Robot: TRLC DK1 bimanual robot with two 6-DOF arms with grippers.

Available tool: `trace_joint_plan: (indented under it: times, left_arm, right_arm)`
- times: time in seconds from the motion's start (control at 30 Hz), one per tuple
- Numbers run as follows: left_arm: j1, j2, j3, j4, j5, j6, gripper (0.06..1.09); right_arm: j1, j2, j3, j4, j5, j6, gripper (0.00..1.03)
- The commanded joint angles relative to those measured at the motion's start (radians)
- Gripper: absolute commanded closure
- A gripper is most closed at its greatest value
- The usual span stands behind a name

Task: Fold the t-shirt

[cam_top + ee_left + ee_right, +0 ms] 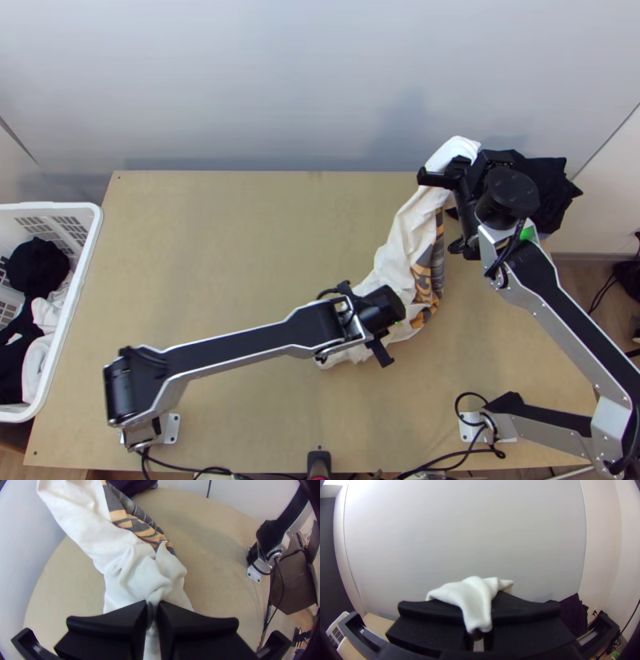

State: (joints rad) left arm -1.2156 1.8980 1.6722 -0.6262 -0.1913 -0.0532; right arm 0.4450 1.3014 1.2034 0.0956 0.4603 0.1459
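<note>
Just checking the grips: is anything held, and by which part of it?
The T-shirt: the left gripper pinches a bunched fold toward its near end, the right gripper a gathered part toward its far end.

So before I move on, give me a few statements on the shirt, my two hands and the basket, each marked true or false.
1. The right hand is holding white cloth of the t-shirt. True.
2. The left hand is open and empty. False: it is shut on the t-shirt's white cloth.
3. The t-shirt lies folded into a flat square. False: it runs in a loose, bunched strip between the hands.
4. Grey and orange print shows on the t-shirt. True.
5. The basket holds only white cloth. False: black cloth lies in it too.
</note>
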Motion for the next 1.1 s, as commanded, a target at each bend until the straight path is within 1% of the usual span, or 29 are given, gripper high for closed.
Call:
trace_joint_plan:
  times: [0.0,0.17,0.33,0.4,0.6,0.77,0.9,1.0,1.07]
  left_arm:
    - [0.007,-0.062,-0.028,-0.040,0.004,-0.028,0.80]
    - [0.001,-0.007,-0.049,-0.050,0.020,-0.053,0.80]
    - [-0.012,0.052,-0.054,-0.052,0.089,-0.100,0.80]
    - [-0.013,0.079,-0.062,-0.053,0.133,-0.120,0.80]
    - [-0.024,0.188,-0.069,-0.055,0.151,-0.145,0.80]
    - [-0.018,0.242,-0.028,-0.055,0.153,-0.168,0.80]
    - [-0.013,0.219,0.009,-0.081,0.153,-0.175,0.82]
    - [0.001,0.154,0.027,-0.086,0.158,-0.181,0.83]
    - [0.019,0.107,0.057,-0.118,0.162,-0.180,0.83]
  right_arm:
    - [0.004,0.015,0.012,0.009,0.000,0.003,1.00]
    - [0.009,0.018,0.035,0.009,0.000,-0.002,1.00]
    - [0.008,0.006,0.028,0.003,0.000,-0.005,1.00]
    - [0.004,-0.001,0.024,0.003,0.000,-0.008,1.00]
    - [0.003,-0.013,0.016,-0.002,0.000,-0.011,1.00]
    - [0.001,-0.031,-0.008,-0.004,0.000,-0.012,1.00]
    - [0.000,-0.048,-0.030,-0.002,0.000,-0.017,1.00]
    - [-0.003,-0.048,-0.033,0.003,0.000,-0.019,1.00]
    - [-0.003,-0.045,-0.028,0.006,0.000,-0.023,1.00]
